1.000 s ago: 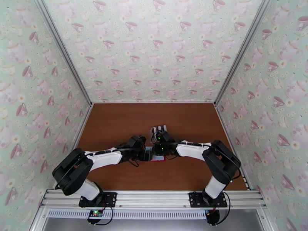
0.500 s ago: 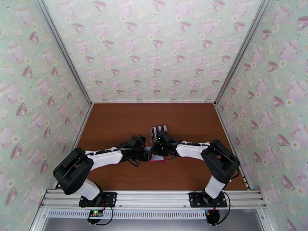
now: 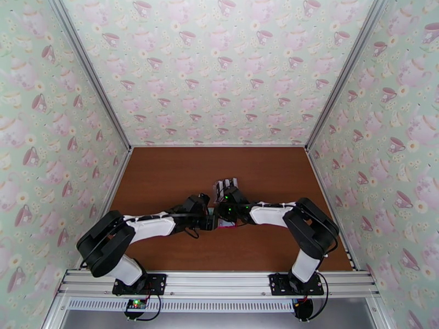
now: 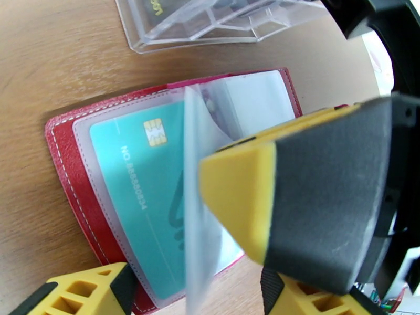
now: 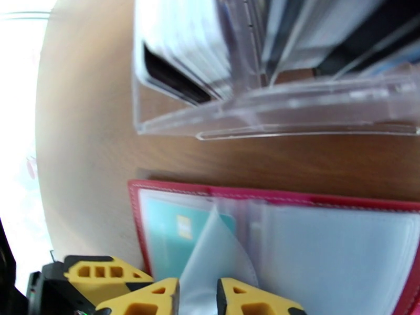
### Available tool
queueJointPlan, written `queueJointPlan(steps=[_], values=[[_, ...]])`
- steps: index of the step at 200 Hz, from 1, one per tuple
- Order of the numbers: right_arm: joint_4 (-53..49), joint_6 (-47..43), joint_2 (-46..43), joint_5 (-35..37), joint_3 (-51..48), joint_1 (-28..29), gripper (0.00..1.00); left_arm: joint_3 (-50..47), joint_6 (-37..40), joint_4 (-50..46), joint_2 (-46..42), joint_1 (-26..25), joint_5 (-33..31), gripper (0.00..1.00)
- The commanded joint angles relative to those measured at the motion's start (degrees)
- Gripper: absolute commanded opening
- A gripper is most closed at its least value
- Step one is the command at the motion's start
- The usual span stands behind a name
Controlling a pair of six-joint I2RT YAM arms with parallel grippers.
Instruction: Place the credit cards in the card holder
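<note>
The red card holder (image 4: 68, 169) lies open on the table, and a teal credit card (image 4: 142, 190) sits in its left clear pocket. One clear inner sleeve (image 4: 193, 216) stands up edge-on. My right gripper (image 5: 198, 297) is partly open at that sleeve (image 5: 210, 253), and its grey-padded finger (image 4: 325, 195) shows in the left wrist view. My left gripper (image 4: 194, 300) is open low over the holder's near edge, holding nothing. From above, both grippers (image 3: 211, 220) (image 3: 220, 217) meet over the holder (image 3: 229, 225). More credit cards (image 5: 184, 48) stand in a clear slotted stand.
The clear plastic stand (image 3: 226, 187) (image 4: 210, 22) sits just behind the card holder, close to both wrists. Brown table (image 3: 164, 176) spreads out to the left, right and back. Patterned walls close off three sides.
My right gripper has crept a little to the left over the card holder and its jaws have narrowed. The left arm has barely moved.
</note>
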Motion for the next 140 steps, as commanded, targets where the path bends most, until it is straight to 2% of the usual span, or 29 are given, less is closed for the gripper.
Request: queueJointPlan(steps=[1,37,89,111,140], values=[[0.6,3.2,1.2,-1.4,-1.1,0.4,0.26,-2.0,1.0,-9.1,4.5,-0.8,-3.9,0.69],[-2.5,1.3,-3.1,-0.3,-0.9,-0.9,0.27,-1.3,1.3,-12.1,5.1,-0.9,-6.8,0.58],[-10.8,-3.7,-9.9,2.6,1.5,-1.5,0.28,-0.2,1.3,-13.7,5.6,-0.9,-8.3,0.52],[-13.1,-5.5,-11.5,3.8,1.8,-1.6,0.29,0.5,1.3,-14.7,5.7,-0.9,-8.8,0.46],[-15.7,-8.9,-11.8,5.5,2.2,-1.6,0.29,0.9,1.5,-15.4,5.1,-0.9,-9.2,0.43]])
